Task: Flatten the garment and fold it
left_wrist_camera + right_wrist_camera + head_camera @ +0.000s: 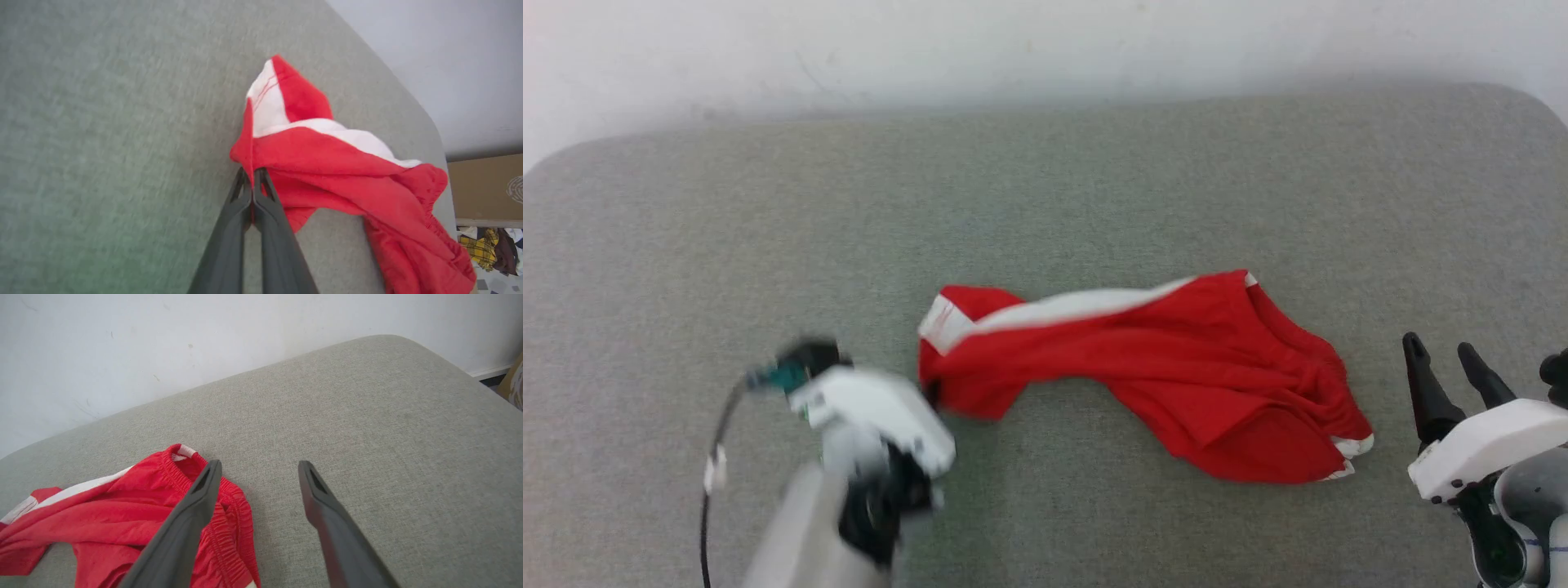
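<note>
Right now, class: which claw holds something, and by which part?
The left claw is shut on the red garment, pinching a fabric edge at its left end. The right claw is open and empty.

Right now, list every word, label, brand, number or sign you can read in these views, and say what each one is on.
No text can be read.
On the red shorts: a white stripe and stitching, no lettering visible.
On the cardboard box: a pale swirl mark, cut off at the left wrist view's edge; no letters legible.
</note>
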{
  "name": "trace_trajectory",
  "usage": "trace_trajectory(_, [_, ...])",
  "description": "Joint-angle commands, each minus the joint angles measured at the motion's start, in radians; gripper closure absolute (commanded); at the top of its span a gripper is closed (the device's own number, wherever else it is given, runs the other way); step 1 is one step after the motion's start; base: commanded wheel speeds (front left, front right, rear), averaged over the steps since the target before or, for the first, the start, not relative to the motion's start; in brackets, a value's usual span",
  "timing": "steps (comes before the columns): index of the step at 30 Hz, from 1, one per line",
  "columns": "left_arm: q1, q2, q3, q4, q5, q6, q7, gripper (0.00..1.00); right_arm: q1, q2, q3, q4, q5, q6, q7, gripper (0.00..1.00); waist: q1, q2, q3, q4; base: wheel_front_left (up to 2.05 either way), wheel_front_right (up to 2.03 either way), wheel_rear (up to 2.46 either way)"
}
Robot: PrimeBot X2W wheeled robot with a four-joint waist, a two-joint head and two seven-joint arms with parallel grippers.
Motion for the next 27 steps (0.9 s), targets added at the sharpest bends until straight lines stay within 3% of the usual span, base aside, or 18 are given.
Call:
trace_trajectory(1, [0.060, 0.000, -0.008, -0.004, -0.005, 0.010, 0.011, 1.00, 0.006, 0.002, 0.006, 0.002, 0.006, -0.001, -0.003, 0.00, 0.0000, 0.0000, -0.015, 0.018, 0.00, 0.00, 0.00])
trace_trajectory(5, [0.168, -0.007, -0.035, -0.013, -0.027, 0.028, 0.040, 1.00, 0.011, 0.002, 0.008, 0.005, 0.006, -0.001, -0.004, 0.00, 0.0000, 0.0000, -0.021, 0.031, 0.00, 0.00, 0.00])
trace_trajectory(6, [0.183, -0.009, -0.037, -0.020, -0.035, 0.030, 0.041, 0.84, 0.012, 0.002, 0.009, 0.006, 0.006, -0.001, -0.004, 0.00, 0.0000, 0.0000, -0.023, 0.033, 0.00, 0.00, 0.00])
trace_trajectory(7, [0.193, -0.011, -0.036, -0.034, -0.045, 0.028, 0.036, 0.00, 0.013, 0.002, 0.008, 0.006, 0.005, -0.001, -0.003, 0.00, 0.0000, 0.0000, -0.026, 0.036, 0.00, 0.00, 0.00])
trace_trajectory(14, [0.247, 0.005, 0.045, -0.183, -0.072, 0.001, -0.115, 0.00, 0.020, 0.002, 0.021, -0.002, -0.003, -0.001, 0.006, 0.00, 0.0000, 0.0000, -0.044, 0.043, 0.00, 0.00, 0.00])
trace_trajectory(17, [0.263, 0.066, 0.041, -0.254, 0.050, -0.025, -0.282, 0.00, 0.010, 0.002, 0.057, -0.018, -0.012, -0.001, 0.033, 0.00, 0.0000, 0.0000, -0.043, 0.045, 0.00, 0.00, 0.00])
trace_trajectory(21, [0.276, 0.100, -0.019, -0.286, 0.196, -0.075, -0.477, 0.00, -0.051, 0.002, 0.138, -0.023, -0.050, -0.001, 0.126, 0.00, 0.0000, 0.0000, -0.031, 0.047, 0.00, 0.00, 0.00])
trace_trajectory(27, [0.260, 0.070, -0.061, -0.319, 0.359, -0.099, -0.553, 0.00, -0.230, -0.006, 0.234, 0.059, -0.138, -0.001, 0.264, 0.00, 0.0000, 0.0000, 0.013, 0.065, 0.00, 0.00, 0.00])
